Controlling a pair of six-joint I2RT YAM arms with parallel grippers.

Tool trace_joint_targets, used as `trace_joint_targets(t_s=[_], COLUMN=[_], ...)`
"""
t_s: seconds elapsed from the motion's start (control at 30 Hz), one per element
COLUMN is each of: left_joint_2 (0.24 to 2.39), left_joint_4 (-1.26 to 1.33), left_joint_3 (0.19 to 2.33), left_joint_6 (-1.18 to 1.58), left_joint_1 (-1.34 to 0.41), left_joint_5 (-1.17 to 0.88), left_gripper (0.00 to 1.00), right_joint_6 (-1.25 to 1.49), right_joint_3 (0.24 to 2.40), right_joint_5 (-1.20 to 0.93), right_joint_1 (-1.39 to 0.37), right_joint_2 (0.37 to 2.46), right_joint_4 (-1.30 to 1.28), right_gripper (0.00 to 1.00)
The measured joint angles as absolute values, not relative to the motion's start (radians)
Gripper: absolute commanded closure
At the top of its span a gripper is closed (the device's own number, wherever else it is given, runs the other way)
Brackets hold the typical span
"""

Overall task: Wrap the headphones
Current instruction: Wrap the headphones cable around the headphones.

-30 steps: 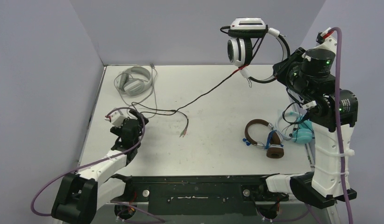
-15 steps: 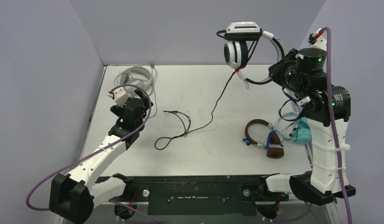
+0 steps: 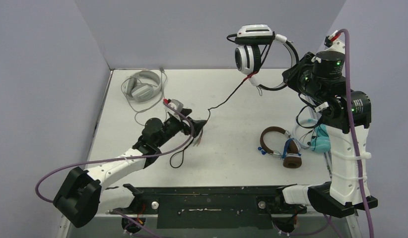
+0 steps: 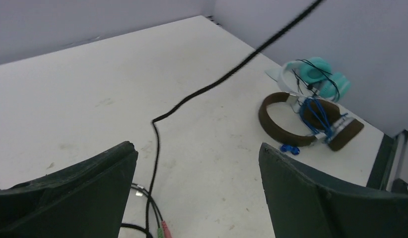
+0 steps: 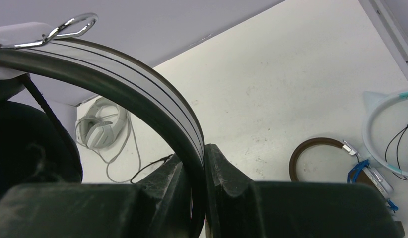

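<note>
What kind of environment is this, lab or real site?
Most likely a lab test cell: a white table boxed in by plain grey walls, with a brown headset and a pale grey headset laid out as props.

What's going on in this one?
The right tool grips the band of the black-and-white headphones, holding them high above the table. Their black cable trails down to the open left tool, which straddles it near the plugs. The brown headphones, teal headphones and grey headphones lie aside.
</note>
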State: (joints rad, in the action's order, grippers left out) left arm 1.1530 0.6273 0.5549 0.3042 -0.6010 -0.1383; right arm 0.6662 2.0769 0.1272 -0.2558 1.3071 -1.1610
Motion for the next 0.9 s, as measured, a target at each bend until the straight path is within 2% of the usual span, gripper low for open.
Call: trace_joint_targets(t_s=[0.13, 0.27, 0.47, 0.5, 0.63, 0.73, 0.77, 0.9], left_joint_2=[1.246, 1.384, 1.578, 1.608, 1.707, 1.763, 1.774, 1.811], left_joint_4=[0.719, 0.764, 0.829, 0.842, 0.897, 0.926, 0.93, 0.962], left_joint_3=[0.572, 0.631, 0.713, 0.723, 0.749, 0.768, 0.774, 0.792], left_joint_6=[0.175, 0.113, 0.054, 0.046, 0.012, -0.014, -0.016, 0.001], left_joint_1=[-0.694, -0.706, -0.71, -0.71, -0.71, -0.71, -0.709, -0.685], left_joint_5=[-0.225, -0.253, -0.247, -0.242, -0.23, -0.227, -0.226, -0.241], left_gripper=[0.12, 0.15, 0.31, 0.34, 0.59, 0.92, 0.99, 1.0], right_joint_6=[0.666, 0.664, 0.664, 0.664, 0.664, 0.664, 0.664, 0.65], right_joint_3=[2.077, 2.077, 2.077, 2.077, 2.077, 2.077, 2.077, 2.075], right_joint_5=[0.104, 0.08, 0.054, 0.049, 0.035, 0.033, 0.03, -0.015], right_joint_1=[-0.255, -0.256, -0.255, -0.255, -0.256, -0.256, -0.255, -0.255], right_joint_2=[1.307, 1.307, 1.307, 1.307, 1.307, 1.307, 1.307, 1.307], right_joint_4=[-1.161, -1.162, -1.162, -1.163, -1.163, -1.167, -1.169, -1.177], right_gripper=[1.0, 1.0, 1.0, 1.0, 1.0, 1.0, 1.0, 1.0])
